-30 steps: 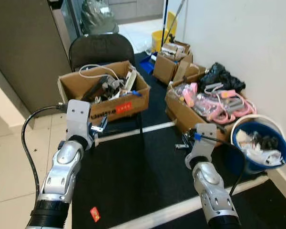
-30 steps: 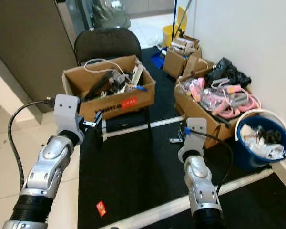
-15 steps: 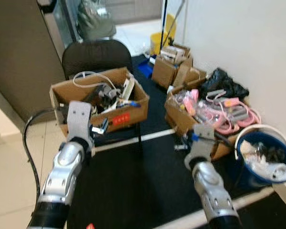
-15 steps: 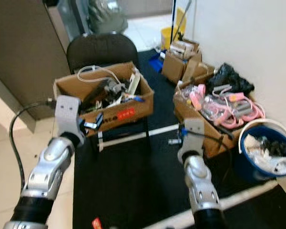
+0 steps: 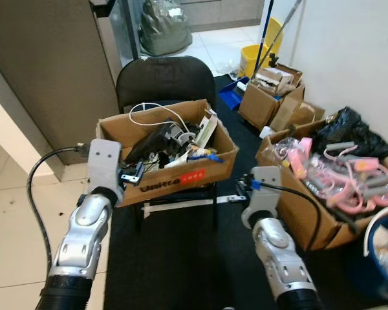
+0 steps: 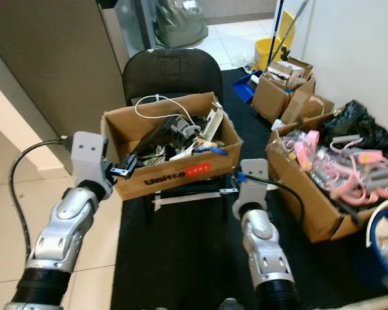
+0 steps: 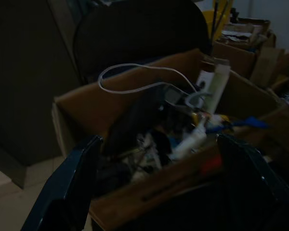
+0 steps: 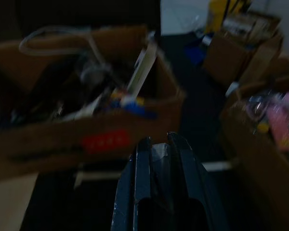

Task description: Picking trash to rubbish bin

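The rubbish bin [image 6: 377, 261] is a blue bucket with a white rim, cut by the frame's right edge, with pale trash inside. My right gripper [image 8: 160, 139] is held out low over the black mat, left of the bin. Its fingers are shut on a small pale scrap [image 8: 159, 150]. My left gripper [image 7: 159, 138] is open with nothing between the fingers. It hovers at the near left corner of a cardboard box [image 5: 171, 169] full of cables and tools, which rests on a black chair [image 5: 165, 74].
A carton of pink hoses [image 5: 339, 184] sits between my right arm and the bin, with black bags [image 5: 352, 129] behind it. Further cartons [image 5: 271, 97], a yellow mop bucket [image 5: 253, 61] and a grey sack [image 5: 165, 29] lie beyond. A dark cabinet [image 5: 45, 77] stands on the left.
The camera has swung, so the whole scene shifted: the chair and box now sit centre, the bin slid to the right edge, the red scrap on the mat left view. Both arms keep their pose.
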